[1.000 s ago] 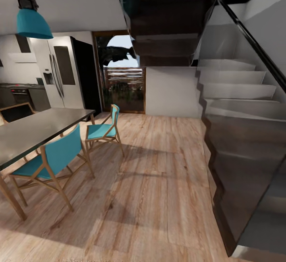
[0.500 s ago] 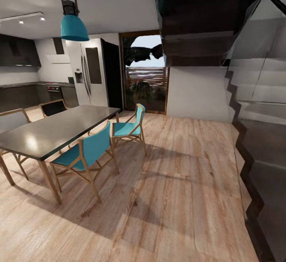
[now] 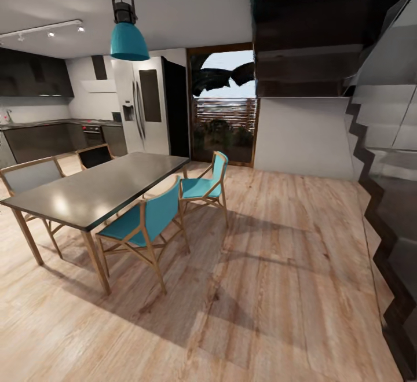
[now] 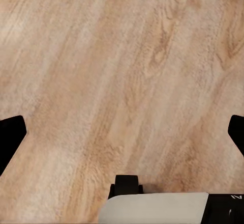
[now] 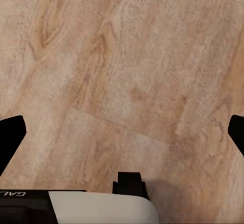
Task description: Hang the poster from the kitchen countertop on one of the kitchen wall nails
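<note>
The poster and the wall nails are out of view. Far off at the left, the kitchen countertop (image 3: pixel 40 122) runs as a thin grey strip over dark cabinets (image 3: pixel 35 142). My left gripper (image 4: pixel 122 137) hangs over bare wooden floor, its black fingertips (image 4: pixel 10 140) wide apart, open and empty. The right gripper (image 5: pixel 122 137) stands the same way above the floor planks, fingertips (image 5: pixel 10 137) spread, with nothing between them.
A dark dining table (image 3: pixel 98 188) with teal chairs (image 3: pixel 147 223) (image 3: pixel 205 185) stands at the left. A teal pendant lamp (image 3: pixel 128 40) hangs above it. The fridge (image 3: pixel 147 107) and a glass door (image 3: pixel 223 107) lie beyond. A dark staircase (image 3: pixel 388 197) bounds the right. Wooden floor (image 3: pixel 272 266) stretches ahead.
The whole picture has shifted right, so the camera has turned left: more of the kitchen and table now shows, less of the staircase.
</note>
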### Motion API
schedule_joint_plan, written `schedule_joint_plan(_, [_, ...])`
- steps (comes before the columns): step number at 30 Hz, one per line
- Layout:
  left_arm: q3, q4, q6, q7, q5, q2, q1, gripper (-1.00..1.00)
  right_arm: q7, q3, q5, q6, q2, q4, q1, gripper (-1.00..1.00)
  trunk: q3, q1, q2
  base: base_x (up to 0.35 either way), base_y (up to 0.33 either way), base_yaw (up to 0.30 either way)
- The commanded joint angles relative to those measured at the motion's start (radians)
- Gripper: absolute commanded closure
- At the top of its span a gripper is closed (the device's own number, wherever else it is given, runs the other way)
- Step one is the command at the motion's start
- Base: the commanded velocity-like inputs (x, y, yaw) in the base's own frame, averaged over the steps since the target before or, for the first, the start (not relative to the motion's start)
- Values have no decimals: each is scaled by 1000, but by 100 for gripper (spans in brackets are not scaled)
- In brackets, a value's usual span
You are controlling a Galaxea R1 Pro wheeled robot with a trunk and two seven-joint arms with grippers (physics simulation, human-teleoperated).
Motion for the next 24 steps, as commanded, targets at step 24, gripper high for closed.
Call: schedule_joint_plan(24, [0,-1,-1,1,0,0,0,-100,-5,1,2,-2,7,3,0,-100,-3,0,-1,0,282,218])
